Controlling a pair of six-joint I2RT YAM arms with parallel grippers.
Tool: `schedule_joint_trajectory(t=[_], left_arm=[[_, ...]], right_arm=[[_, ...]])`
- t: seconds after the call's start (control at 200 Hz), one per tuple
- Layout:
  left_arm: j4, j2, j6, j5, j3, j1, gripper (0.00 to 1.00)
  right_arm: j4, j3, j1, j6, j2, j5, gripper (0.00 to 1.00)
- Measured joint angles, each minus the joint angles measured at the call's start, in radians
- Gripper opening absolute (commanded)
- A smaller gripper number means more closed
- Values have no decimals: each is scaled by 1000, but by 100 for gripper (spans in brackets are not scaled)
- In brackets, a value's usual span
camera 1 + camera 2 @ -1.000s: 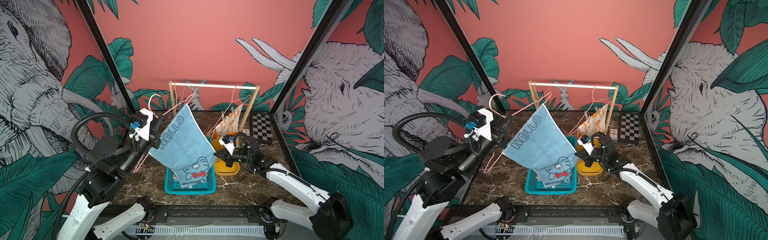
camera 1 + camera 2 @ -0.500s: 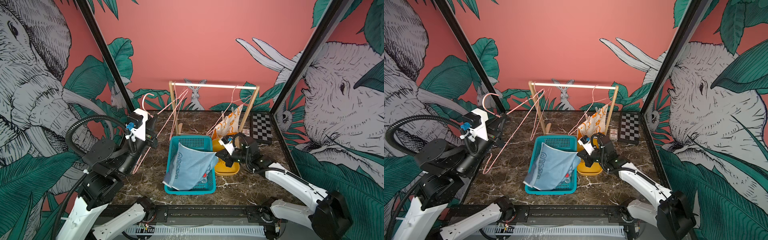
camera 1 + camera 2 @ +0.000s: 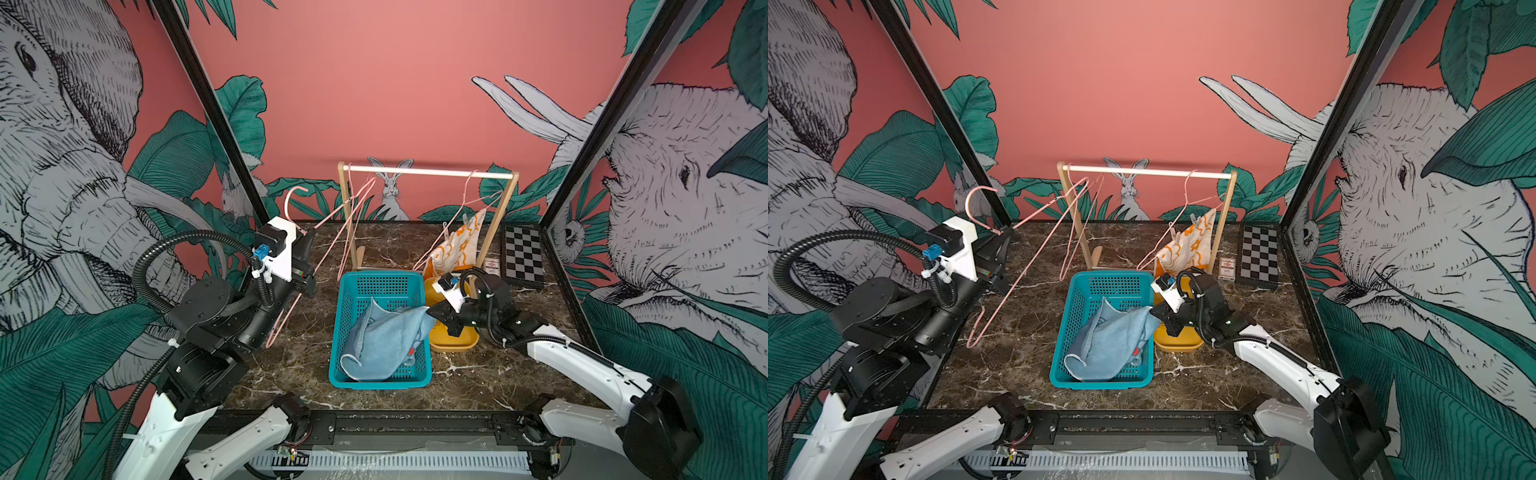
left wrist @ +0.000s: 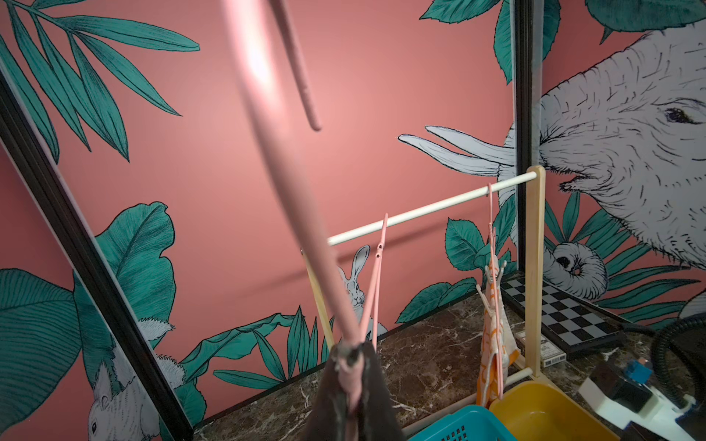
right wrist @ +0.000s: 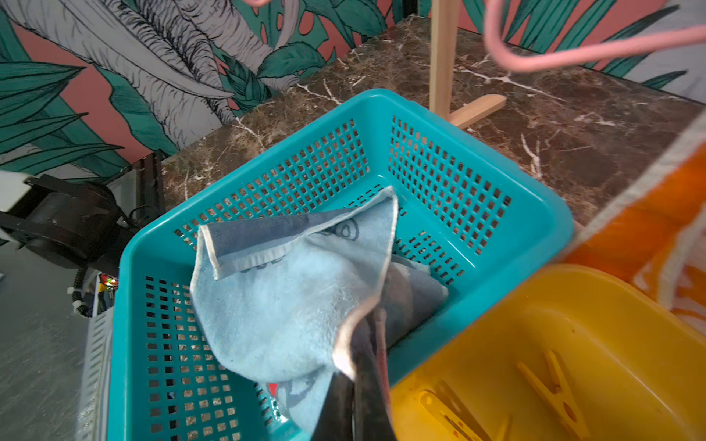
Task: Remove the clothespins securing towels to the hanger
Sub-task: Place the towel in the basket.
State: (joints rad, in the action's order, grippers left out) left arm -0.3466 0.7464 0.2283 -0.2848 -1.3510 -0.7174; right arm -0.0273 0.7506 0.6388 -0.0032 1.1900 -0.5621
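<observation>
Right end effector (image 5: 363,332): clamped on a corner of the blue towel (image 3: 382,336), which lies in the basket (image 3: 337,332). We should let go low so the towel stays inside.
Left end effector (image 4: 349,357): pinched shut on a bare hanger (image 3: 291,307), held tilted.
Task's things: yellow clothespins (image 5: 556,385) lie in the tray (image 5: 573,305); pale ones pin the cream towel (image 3: 459,245) on the rack (image 3: 428,171).
In the way: we judge the held hanger and a second bare hanger (image 3: 353,224) crowd the rack's left post.

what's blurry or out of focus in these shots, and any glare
Left wrist view: the pink hanger pinched in the left gripper is close to the lens, blurred, with a pale glare patch. Right wrist view: the blue towel is sharp, the orange-flowered towel nearer the lens smeared. In both top views: all sharp, frame posts splay outward.
</observation>
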Motion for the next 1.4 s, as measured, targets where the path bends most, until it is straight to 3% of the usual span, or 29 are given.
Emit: schedule_joint_trajectory(t=[0.355,0.76,0.915,1.085,1.395], left_arm=[[-3,10,0,13,0,0,0],[-4,11,-10,13,24,0,0],[-3,20,-19,15,33,0,0],[1,34,-32,18,49,0,0],[10,116,-69,41,59,0,0]], right_arm=[[11,161,121,-13,205,12,0],[6,253,169,-25,369,41,0],[-6,266,174,-42,388,71,25],[-6,261,177,-54,377,105,45],[96,82,178,-48,121,244,56]])
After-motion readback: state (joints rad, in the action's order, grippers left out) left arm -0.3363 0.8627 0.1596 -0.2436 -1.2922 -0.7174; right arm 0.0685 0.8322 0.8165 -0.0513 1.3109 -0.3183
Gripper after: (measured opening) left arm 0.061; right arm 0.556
